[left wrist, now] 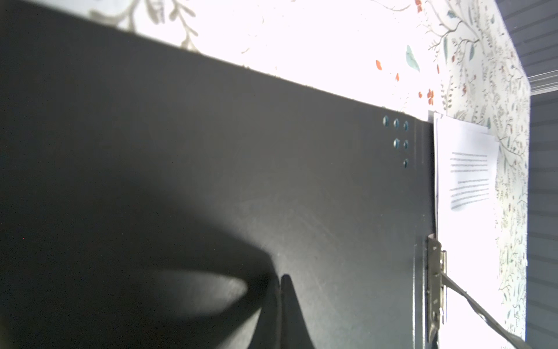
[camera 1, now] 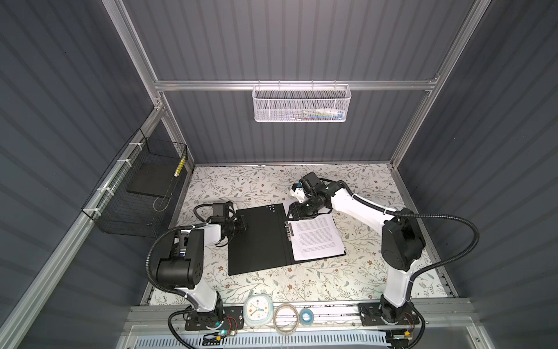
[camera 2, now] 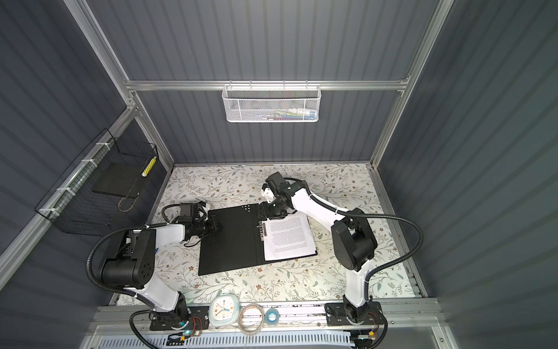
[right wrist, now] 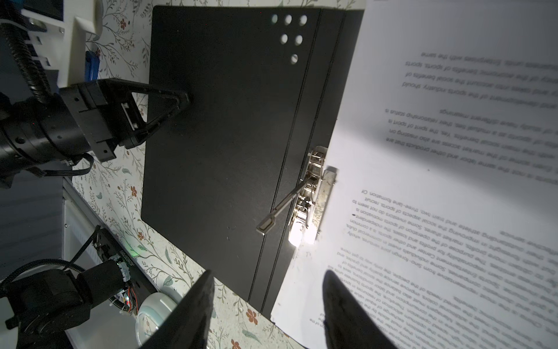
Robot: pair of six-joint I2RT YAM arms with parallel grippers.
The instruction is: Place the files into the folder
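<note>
left gripper (right wrist: 184, 99), fingers closed together on nothing, is touching left cover of folder (right wrist: 226, 151) | right gripper (right wrist: 268, 276), jaws apart and empty, is hovering well above files, near their inner edge | only right wrist view is showing that gap

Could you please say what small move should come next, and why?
Probably lower the right gripper, open above the files, onto the lever and press it flat: the files lie in the open folder, the lever looks raised, and the shut left gripper rests on its cover.

Enclosed robot test cell, laboratory type; aluminium frame (camera 1: 211, 85), grey ribbed wall panels (camera 1: 302, 45), hung mesh basket (camera 1: 302, 104); floral-covered worktop (camera 1: 302, 284).
</note>
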